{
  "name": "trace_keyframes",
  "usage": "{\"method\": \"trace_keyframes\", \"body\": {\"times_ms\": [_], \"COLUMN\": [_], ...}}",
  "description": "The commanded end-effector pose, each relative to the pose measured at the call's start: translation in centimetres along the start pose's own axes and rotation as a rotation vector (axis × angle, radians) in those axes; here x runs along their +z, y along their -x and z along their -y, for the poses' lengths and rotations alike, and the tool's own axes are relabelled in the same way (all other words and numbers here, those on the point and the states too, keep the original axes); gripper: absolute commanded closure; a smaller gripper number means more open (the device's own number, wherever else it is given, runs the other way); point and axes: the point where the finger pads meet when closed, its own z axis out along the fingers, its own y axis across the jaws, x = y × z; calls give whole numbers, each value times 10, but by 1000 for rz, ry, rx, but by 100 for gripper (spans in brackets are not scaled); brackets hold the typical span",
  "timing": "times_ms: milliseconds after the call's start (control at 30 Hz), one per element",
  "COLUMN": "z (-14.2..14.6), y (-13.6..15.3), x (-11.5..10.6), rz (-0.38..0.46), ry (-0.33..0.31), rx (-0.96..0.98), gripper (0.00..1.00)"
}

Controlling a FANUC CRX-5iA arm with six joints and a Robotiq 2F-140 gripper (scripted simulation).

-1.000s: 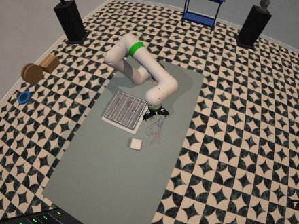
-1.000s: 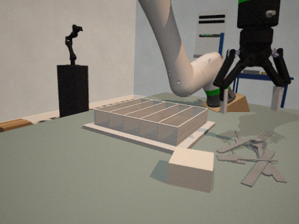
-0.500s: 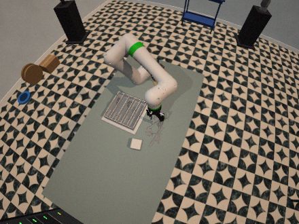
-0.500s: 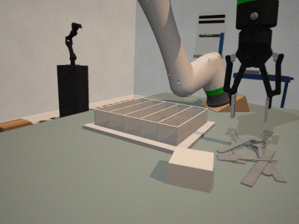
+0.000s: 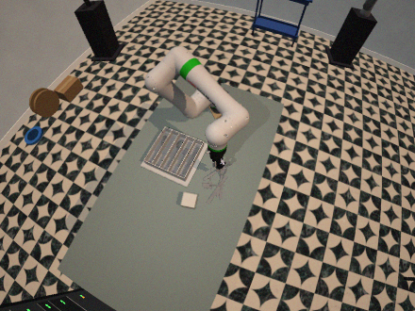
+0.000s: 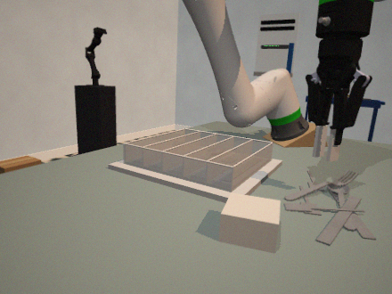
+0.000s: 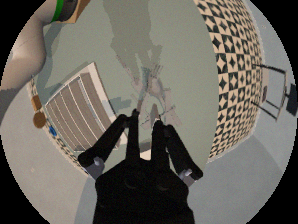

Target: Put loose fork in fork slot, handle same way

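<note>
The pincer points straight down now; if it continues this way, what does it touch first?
Probably the far end of the grey cutlery pile on the green counter. The black pincer, fingers nearly shut and empty, hangs just above that edge; depth is unclear, so it may meet bare counter beside the pile.

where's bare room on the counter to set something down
Bare stretch: the near counter beyond the pale block, and the strip left of the tray. Crowded: the cutlery pile right of the tray, under the end effector.

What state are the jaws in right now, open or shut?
Shut on nothing: the gripper hangs above the cutlery pile, its jaws nearly together with nothing between them.
</note>
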Motion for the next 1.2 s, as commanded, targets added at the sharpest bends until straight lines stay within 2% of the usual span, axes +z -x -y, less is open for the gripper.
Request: {"method": "trace_keyframes", "body": {"times_ms": [0, 800, 1167], "z": [0, 0, 0], "y": [0, 0, 0], "x": [0, 3, 13], "rz": [24, 24, 24], "ry": [-7, -7, -7], "rx": [47, 47, 47], "gripper": [82, 82, 82]}}
